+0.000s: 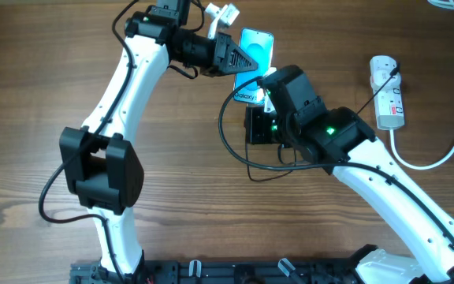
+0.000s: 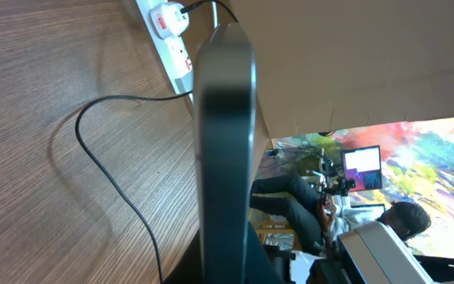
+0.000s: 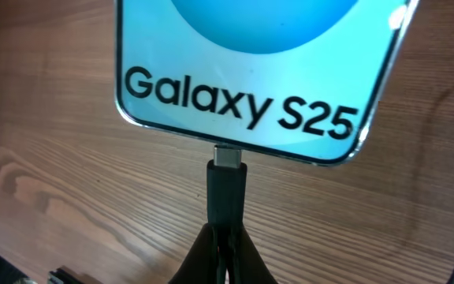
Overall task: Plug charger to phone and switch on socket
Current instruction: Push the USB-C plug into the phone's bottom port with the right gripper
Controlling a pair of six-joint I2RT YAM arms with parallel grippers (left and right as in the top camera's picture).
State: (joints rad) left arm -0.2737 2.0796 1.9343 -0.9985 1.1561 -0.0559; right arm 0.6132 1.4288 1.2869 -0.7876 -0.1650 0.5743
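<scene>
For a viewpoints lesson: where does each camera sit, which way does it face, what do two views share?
Overhead: above table, facing down; left arm, right arm show.
Left wrist: on left arm, along phone's edge toward socket; body barely shows.
Right wrist: on right arm, facing phone's end; hand pinches charger.
All share phone.

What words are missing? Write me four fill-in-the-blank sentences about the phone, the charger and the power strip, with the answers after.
The left tool holds the ____.
The phone screen reads Galaxy ____.
The right tool pinches the charger's connector, coloured ____.
The power strip has a thick cord coloured ____.
Missing words: phone, S25, black, white.
</scene>
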